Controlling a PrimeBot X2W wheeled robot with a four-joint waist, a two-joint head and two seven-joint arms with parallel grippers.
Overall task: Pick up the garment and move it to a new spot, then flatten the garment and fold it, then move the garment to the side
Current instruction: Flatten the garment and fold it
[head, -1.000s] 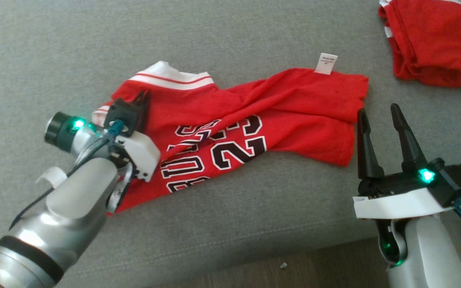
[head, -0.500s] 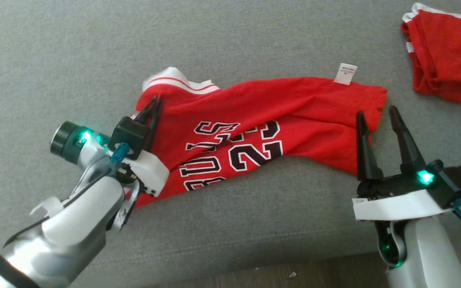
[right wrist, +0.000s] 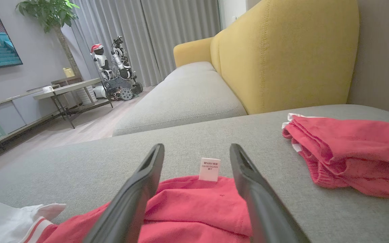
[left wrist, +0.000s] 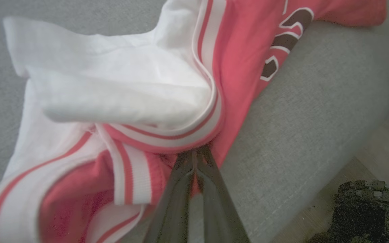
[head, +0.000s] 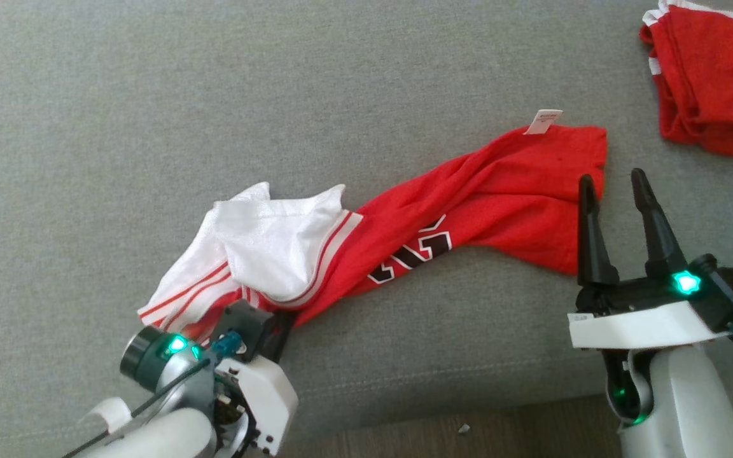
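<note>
On the grey sofa cushion (head: 150, 95), my left gripper (head: 280, 327) was pinched tight on the red jersey (head: 500, 203), its two dark fingers meeting on the fabric just below a band of white-and-red striped trim. That end of the garment lay bunched near the cushion's front edge, white cloth folded over red. From there the jersey stretched in a twisted band up and to my right, part of its black-and-white lettering (head: 414, 257) showing mid-way. A white label (head: 544, 121) stood at its far corner.

My right gripper (head: 611, 178) stood with its fingers spread wide and held nothing. It sat at the jersey's right end, and from the wrist the label showed between the two fingers, with red cloth beneath them. Whether the fingertips touched the fabric, I could not tell.

A second red garment (head: 716, 76) lay folded well apart at the far right of the cushion. The wooden floor (head: 468, 439) showed beyond the front edge.
</note>
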